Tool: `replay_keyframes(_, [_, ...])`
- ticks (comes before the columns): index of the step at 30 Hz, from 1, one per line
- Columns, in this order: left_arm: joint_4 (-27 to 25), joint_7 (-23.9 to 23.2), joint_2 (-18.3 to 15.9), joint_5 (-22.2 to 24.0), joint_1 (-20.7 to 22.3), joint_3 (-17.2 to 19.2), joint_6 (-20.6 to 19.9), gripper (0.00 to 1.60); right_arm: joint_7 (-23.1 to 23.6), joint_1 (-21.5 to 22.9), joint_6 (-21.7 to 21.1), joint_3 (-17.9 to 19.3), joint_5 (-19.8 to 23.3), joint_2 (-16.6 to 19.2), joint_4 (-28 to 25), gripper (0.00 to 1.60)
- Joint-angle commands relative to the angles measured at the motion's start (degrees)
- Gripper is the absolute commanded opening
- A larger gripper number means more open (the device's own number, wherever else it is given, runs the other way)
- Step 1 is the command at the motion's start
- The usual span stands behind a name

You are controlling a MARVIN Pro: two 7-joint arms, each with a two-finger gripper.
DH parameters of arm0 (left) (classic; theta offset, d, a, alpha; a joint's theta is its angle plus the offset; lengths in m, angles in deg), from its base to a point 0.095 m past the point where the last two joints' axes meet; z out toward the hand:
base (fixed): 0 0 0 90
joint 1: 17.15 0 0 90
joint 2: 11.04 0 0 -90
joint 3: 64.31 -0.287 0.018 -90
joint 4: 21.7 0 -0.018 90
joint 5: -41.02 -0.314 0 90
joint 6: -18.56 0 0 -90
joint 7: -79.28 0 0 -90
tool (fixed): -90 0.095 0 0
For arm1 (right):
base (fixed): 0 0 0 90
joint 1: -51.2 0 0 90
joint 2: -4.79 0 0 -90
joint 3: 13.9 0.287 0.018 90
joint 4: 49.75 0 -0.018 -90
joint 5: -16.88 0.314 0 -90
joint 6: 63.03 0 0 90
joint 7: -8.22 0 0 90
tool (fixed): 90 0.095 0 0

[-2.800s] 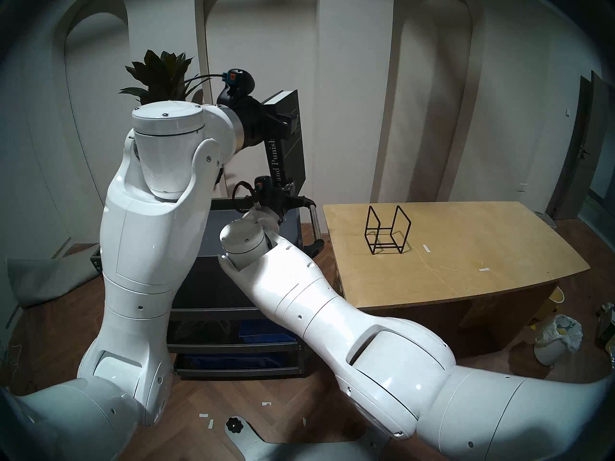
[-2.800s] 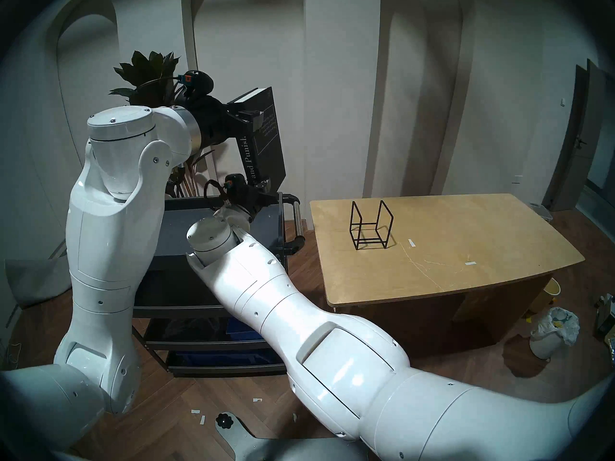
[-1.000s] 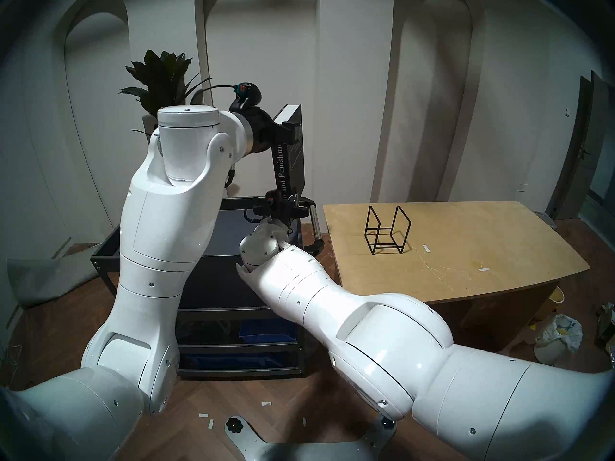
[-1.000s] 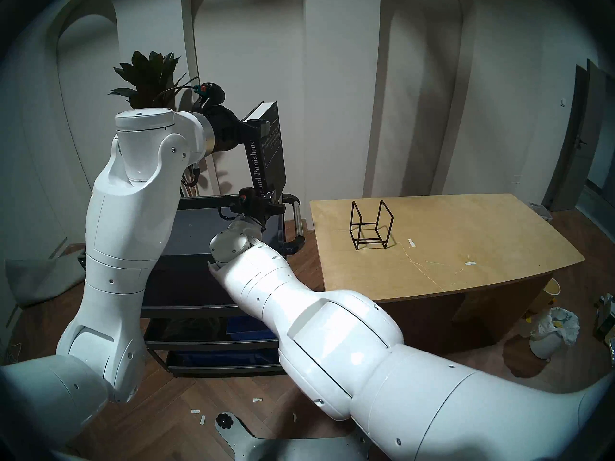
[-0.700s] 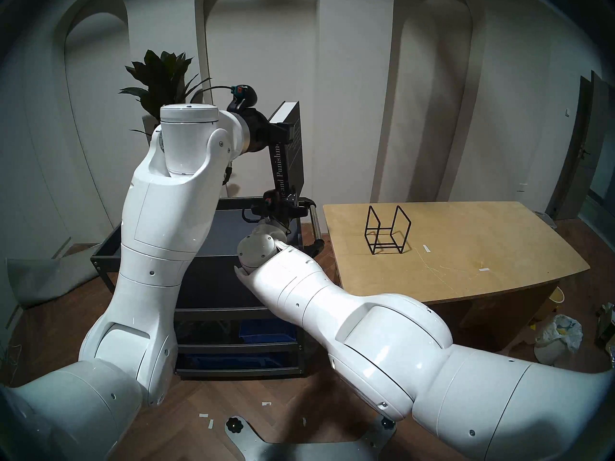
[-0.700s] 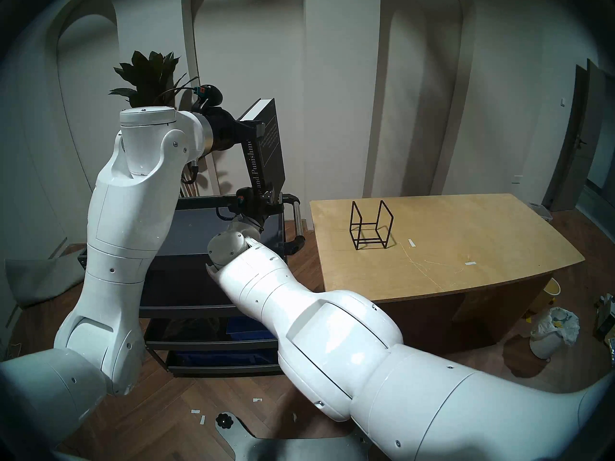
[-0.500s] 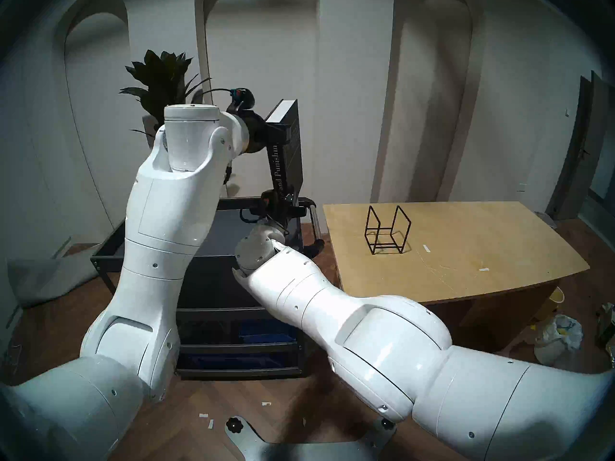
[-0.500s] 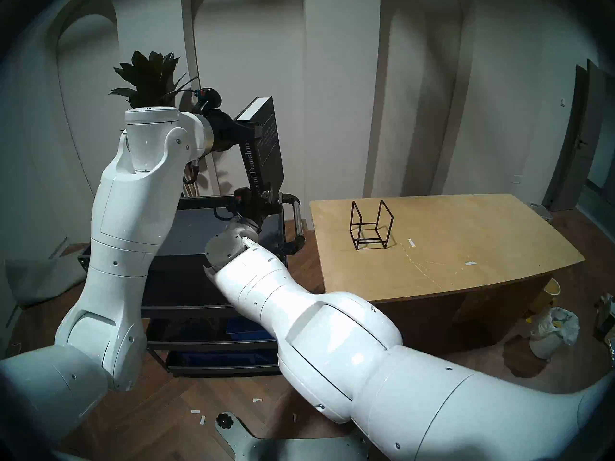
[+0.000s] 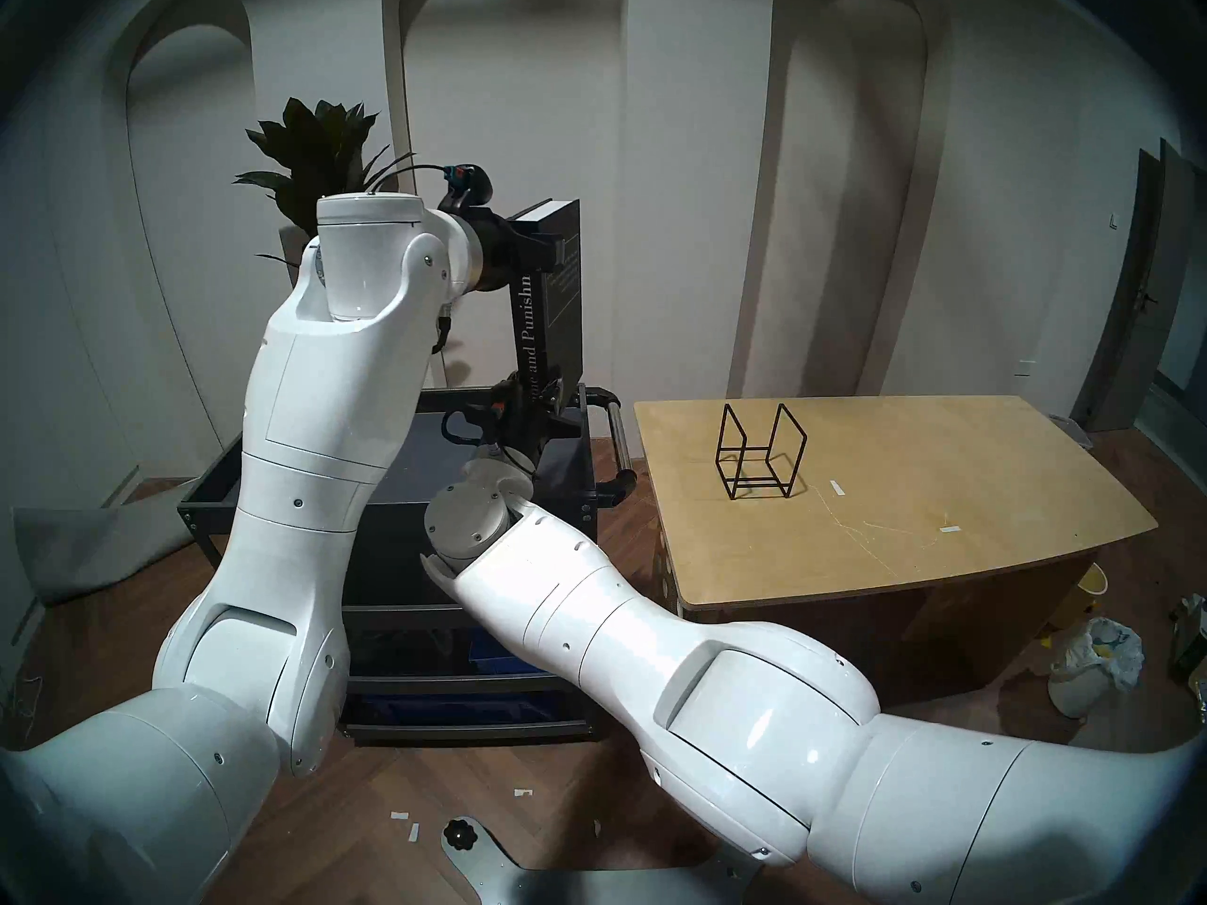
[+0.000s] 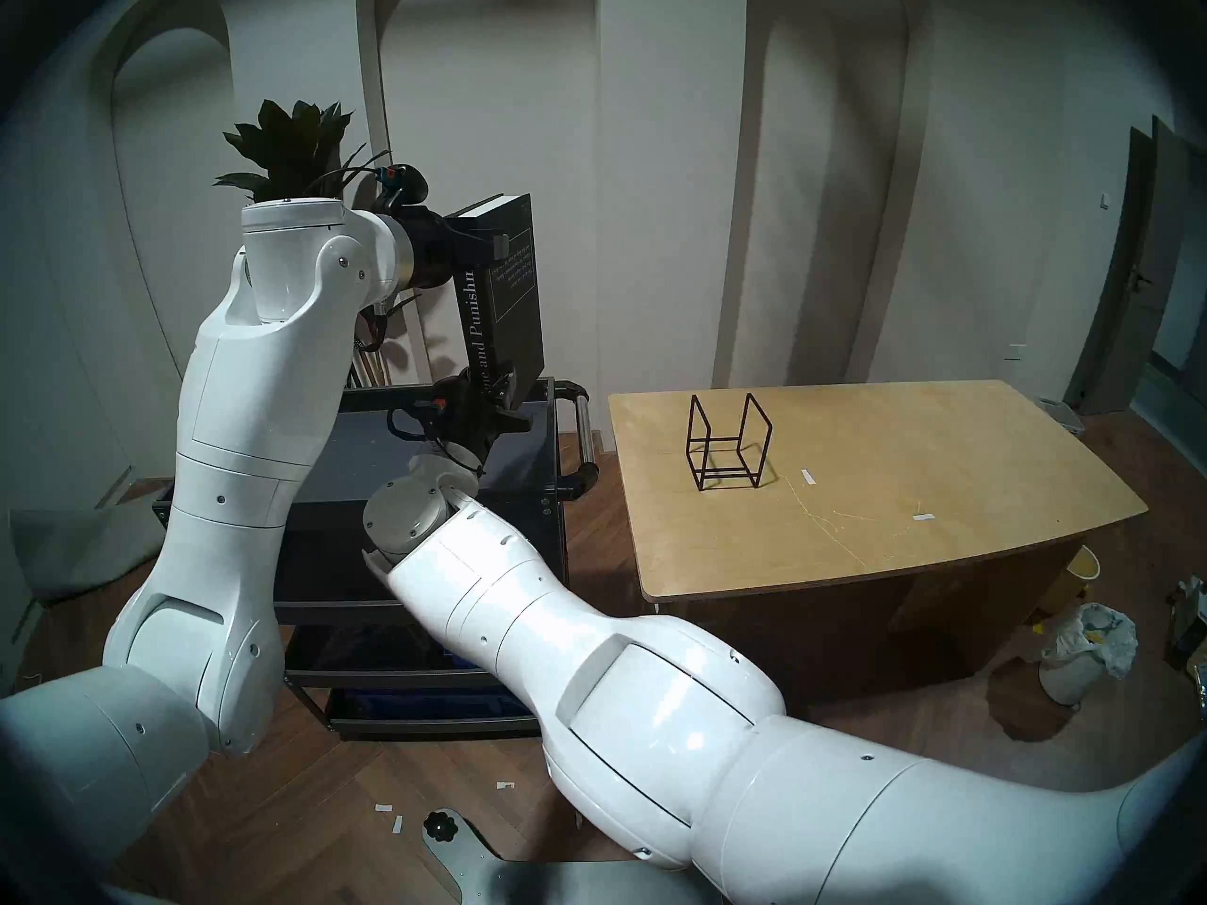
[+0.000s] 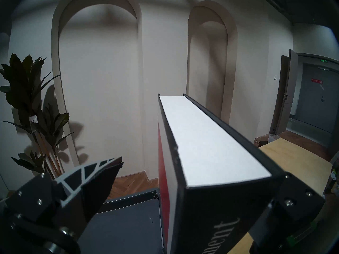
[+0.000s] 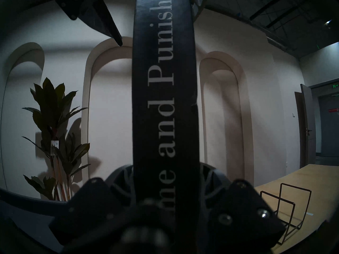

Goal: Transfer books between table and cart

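Note:
The thick black book (image 9: 530,322) with white "and Punish" spine lettering stands upright in the air over the back right corner of the black cart (image 9: 208,492). My right gripper (image 9: 555,388) is shut on its lower end, and the wrist view shows the spine (image 12: 165,101) between the fingers. My left gripper (image 9: 550,247) straddles the book's top, open. In its wrist view the left finger (image 11: 102,174) stands clear of the reddish cover while the other finger lies against the far cover beside the white page edges (image 11: 201,138). The plywood table (image 9: 914,525) is to the right.
A small black wire rack (image 9: 761,450) stands on the table's back left part. The cart's steel-bar handle (image 9: 617,433) faces the table across a narrow gap. A potted plant (image 9: 313,146) stands behind the cart. A lined bin (image 9: 1091,668) sits on the floor at the right.
The book has come down a little and now stands straighter. The right elbow is about where it was at first.

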Motion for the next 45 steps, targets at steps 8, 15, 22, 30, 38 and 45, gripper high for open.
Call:
replay_keyframes(8, [0.25, 2.64, -2.41, 3.83, 2.94, -2.52, 1.97, 0.0, -1.43, 0.67, -6.82, -0.14, -0.02, 2.21, -10.23, 0.0])
replay_keyframes(15, [0.95, 4.76, -2.87, 5.74, 4.02, -3.87, 3.57, 0.0, -0.71, -0.61, -12.42, 0.73, 1.82, 3.6, -13.9, 0.0])
replay_keyframes(22, [2.39, 6.71, -3.22, 8.0, 5.16, -5.21, 5.2, 0.0, 1.52, -1.56, -17.12, 0.95, 3.55, 4.93, -17.6, 0.0])
replay_keyframes(30, [3.85, 8.47, -4.12, 10.25, 6.08, -7.15, 6.39, 0.0, 4.11, -0.96, -19.42, 1.49, 5.36, 6.01, -19.34, 1.6])
replay_keyframes(38, [5.33, 9.74, -4.16, 11.79, 7.42, -8.68, 7.43, 0.0, 6.1, -0.61, -21.5, 2.21, 7.1, 7.17, -21.53, 1.6])
replay_keyframes(45, [7.74, 11.02, -3.65, 12.36, 9.02, -9.76, 9.36, 0.0, 7.54, -3.11, -25.58, 2.0, 9.27, 8.26, -25.6, 1.6])
